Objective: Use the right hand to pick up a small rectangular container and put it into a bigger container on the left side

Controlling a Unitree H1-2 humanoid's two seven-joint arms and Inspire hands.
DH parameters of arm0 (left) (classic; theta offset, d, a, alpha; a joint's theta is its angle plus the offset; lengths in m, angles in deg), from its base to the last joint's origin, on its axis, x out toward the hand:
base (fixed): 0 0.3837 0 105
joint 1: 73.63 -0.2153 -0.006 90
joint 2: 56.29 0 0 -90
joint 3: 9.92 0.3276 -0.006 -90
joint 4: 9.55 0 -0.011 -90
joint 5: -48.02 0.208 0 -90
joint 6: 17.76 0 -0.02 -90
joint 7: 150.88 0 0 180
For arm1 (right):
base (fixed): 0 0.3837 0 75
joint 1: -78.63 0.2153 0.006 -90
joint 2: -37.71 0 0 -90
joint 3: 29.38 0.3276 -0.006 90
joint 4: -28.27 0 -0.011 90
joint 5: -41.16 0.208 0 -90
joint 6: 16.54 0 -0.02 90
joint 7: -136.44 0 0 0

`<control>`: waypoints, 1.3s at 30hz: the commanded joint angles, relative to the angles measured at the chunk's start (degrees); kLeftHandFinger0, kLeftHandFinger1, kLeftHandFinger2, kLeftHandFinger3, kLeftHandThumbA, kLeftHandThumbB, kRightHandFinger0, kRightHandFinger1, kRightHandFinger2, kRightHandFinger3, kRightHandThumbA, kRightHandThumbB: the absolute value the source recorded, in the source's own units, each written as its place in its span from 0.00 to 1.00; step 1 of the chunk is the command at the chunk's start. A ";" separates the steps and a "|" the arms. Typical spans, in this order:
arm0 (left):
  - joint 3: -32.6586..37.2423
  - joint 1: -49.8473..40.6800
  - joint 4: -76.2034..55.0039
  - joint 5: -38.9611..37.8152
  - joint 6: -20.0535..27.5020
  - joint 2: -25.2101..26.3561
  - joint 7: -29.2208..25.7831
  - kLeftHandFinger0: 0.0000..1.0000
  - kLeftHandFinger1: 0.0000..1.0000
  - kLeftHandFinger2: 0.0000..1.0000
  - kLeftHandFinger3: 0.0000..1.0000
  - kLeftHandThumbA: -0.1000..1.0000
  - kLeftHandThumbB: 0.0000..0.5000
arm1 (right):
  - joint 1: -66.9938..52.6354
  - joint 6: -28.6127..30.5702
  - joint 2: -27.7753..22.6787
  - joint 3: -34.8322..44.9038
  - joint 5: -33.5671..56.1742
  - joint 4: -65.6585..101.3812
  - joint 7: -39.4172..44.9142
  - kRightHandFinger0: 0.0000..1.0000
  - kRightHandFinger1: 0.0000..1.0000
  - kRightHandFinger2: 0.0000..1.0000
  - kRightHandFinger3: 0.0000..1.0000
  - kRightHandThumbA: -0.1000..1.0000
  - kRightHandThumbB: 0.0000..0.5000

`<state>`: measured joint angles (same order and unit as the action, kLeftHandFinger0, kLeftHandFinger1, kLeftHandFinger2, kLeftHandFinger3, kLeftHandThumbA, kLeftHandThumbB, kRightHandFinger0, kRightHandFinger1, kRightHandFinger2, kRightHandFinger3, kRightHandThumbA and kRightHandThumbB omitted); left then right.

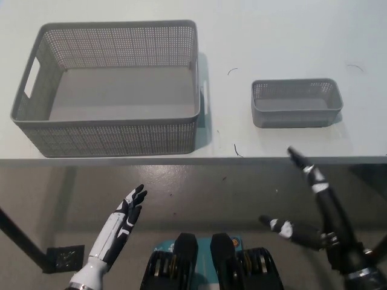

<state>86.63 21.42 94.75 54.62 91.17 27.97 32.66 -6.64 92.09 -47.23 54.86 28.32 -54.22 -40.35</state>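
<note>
So the small basket (296, 104) sits on the tabletop (272, 36) just ahead of the right hand (314, 199), whose fingers are spread, holding nothing. Looks like light, stiff mesh plastic, so I'd pinch a long rim. Big basket (109, 90) is well off to that hand's left; left hand (124, 220) rests low, open.

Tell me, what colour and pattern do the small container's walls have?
Grey, with a fine perforated mesh pattern on the small container; head view.

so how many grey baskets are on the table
2: the big basket stands at the table's left, the small basket at its right, apart from it. Both look empty; none seems hidden.
</note>
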 commanded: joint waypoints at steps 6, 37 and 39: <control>0.10 1.59 -2.05 0.69 1.86 1.38 1.25 1.00 1.00 1.00 1.00 1.00 0.52 | 20.94 -24.20 -16.52 6.68 -12.43 20.08 12.96 1.00 1.00 1.00 1.00 1.00 0.66; -0.06 2.39 -0.59 0.42 2.65 1.98 2.33 1.00 1.00 1.00 1.00 1.00 0.57 | 73.09 -27.66 -21.71 -30.52 -22.59 -39.21 39.59 1.00 1.00 1.00 1.00 1.00 0.81; -0.01 2.38 -0.61 0.24 2.55 2.01 2.51 1.00 1.00 1.00 1.00 1.00 0.57 | 73.92 -26.83 -20.73 -31.97 -23.28 -41.52 39.16 1.00 1.00 1.00 1.00 1.00 0.82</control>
<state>86.58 22.71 95.39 54.68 91.21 28.75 34.16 61.84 63.50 -68.38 25.19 9.97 -92.54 -5.03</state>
